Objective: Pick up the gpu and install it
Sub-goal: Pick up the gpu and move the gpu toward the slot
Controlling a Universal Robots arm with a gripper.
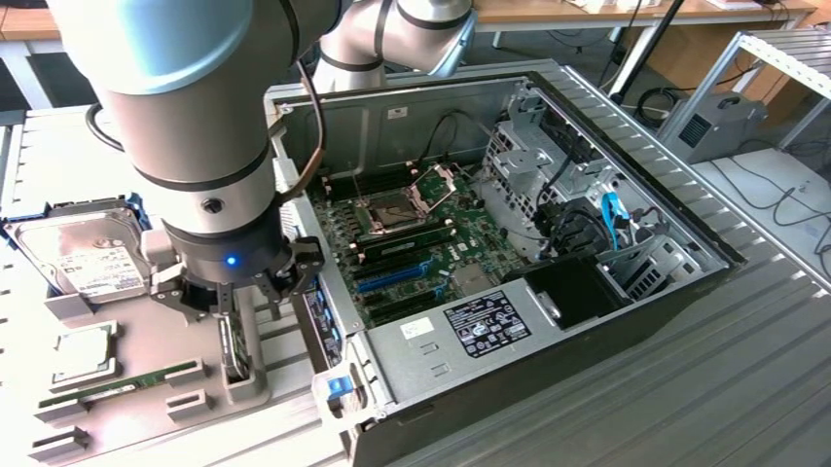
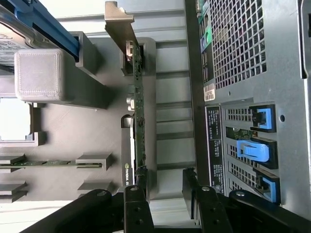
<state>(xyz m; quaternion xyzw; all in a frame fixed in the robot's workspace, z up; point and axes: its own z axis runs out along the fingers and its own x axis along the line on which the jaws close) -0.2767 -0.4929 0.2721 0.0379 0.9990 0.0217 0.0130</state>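
Observation:
The gpu [image 2: 138, 97] stands on edge in a grey holder [image 2: 163, 58] on the parts tray, its silver bracket [image 2: 119, 22] at one end. In the exterior view the gpu [image 1: 233, 352] is a thin dark card directly under my gripper [image 1: 237, 309], close beside the computer case. My gripper [image 2: 164, 180] is open, just above the card's end. One black finger [image 2: 141, 178] sits over the card's edge and the other finger [image 2: 190, 177] hangs over the gap between the holder and the computer case. Nothing is gripped.
The open computer case [image 1: 624, 175] lies at the exterior view's right, its motherboard showing a blue slot [image 1: 396, 275]. The case's rear panel [image 2: 243, 63] runs right beside the holder. The tray also carries a hard drive [image 1: 89, 261], a processor [image 1: 85, 352] and a green memory stick [image 1: 124, 381].

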